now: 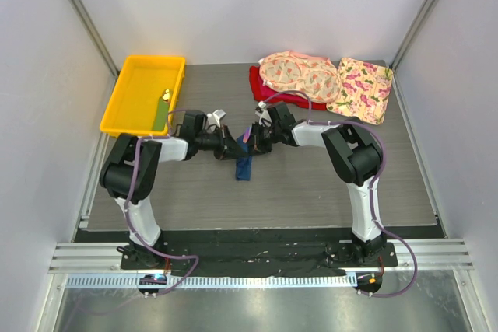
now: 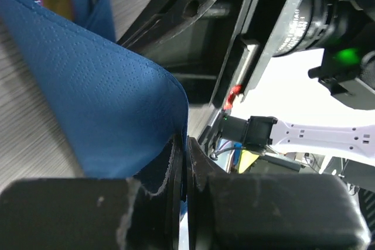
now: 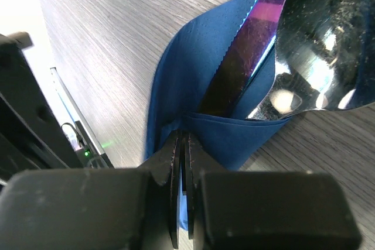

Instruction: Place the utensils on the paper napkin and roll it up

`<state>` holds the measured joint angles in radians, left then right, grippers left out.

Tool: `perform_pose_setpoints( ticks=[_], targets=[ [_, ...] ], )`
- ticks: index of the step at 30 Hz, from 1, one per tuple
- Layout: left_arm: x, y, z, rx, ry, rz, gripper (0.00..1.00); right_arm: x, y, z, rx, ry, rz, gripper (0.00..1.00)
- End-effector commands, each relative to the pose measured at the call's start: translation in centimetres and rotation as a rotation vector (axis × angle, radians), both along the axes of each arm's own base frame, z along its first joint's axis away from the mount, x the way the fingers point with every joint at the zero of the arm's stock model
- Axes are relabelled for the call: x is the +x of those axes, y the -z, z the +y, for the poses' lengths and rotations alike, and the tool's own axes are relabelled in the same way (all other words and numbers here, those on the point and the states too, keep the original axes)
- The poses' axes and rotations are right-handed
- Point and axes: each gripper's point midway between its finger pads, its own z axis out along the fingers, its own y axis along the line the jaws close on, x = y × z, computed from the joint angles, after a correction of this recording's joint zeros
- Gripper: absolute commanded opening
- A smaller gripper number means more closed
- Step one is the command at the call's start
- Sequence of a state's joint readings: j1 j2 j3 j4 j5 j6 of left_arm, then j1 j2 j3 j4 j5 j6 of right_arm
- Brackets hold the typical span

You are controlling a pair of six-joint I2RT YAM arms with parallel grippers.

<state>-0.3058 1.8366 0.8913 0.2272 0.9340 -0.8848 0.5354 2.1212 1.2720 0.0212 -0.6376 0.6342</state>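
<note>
**Top view.** A grey wood-grain table (image 1: 311, 192) carries the whole scene. The left arm (image 1: 128, 172) and the right arm (image 1: 354, 153) rise from the near edge and bend inward, so that their wrists come close together near the middle of the table. A yellow tray (image 1: 117, 103) lies at the far left corner. At the far right lie a rounded floral cloth (image 1: 299, 75) and, just beside it, a square floral cloth (image 1: 360, 89). The rounded one rests on a red cloth (image 1: 258, 87). The paper napkin (image 1: 244, 167), dark blue, is gathered into a narrow fold between and just below the two wrists. Its lower end rests on the table, well apart from the tray and the cloths.

**Wrist views.** The left gripper (image 2: 185, 156) has its jaws pressed together on an edge of the napkin, and the sheet rises from the pinch in a curved fold. The right gripper (image 3: 183, 150) is likewise clamped on a folded edge of the napkin. The utensils (image 3: 258, 33) lie inside that fold, just beyond the right fingertips. A silver spoon bowl (image 3: 328, 45) and a serrated blade (image 3: 243, 51) with a purple sheen sit side by side. Their handles are hidden here.

**Small items.** A flat green strip (image 1: 161, 116) lies in the tray near its right wall. A tiny yellow object (image 1: 166, 96) sits at the strip's far end.
</note>
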Motion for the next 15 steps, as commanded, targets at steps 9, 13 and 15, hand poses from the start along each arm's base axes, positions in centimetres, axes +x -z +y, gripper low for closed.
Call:
perform_pose_setpoints(
  ticks=[9,13,15],
  targets=[
    [-0.2,3.6,-1.8,0.006,-0.007,0.019,0.08,-0.6,5.7,-2.5,-0.195,0.060,0.031,0.07],
    [-0.9,5.6,-1.1,0.074,0.010,0.027,0.08,-0.8,5.7,-2.5,-0.196,0.056,0.030,0.07],
    [-0.9,6.3,-0.7,0.094,0.003,0.042,0.07,-0.7,5.5,-2.5,-0.196,0.056,0.025,0.07]
  ],
)
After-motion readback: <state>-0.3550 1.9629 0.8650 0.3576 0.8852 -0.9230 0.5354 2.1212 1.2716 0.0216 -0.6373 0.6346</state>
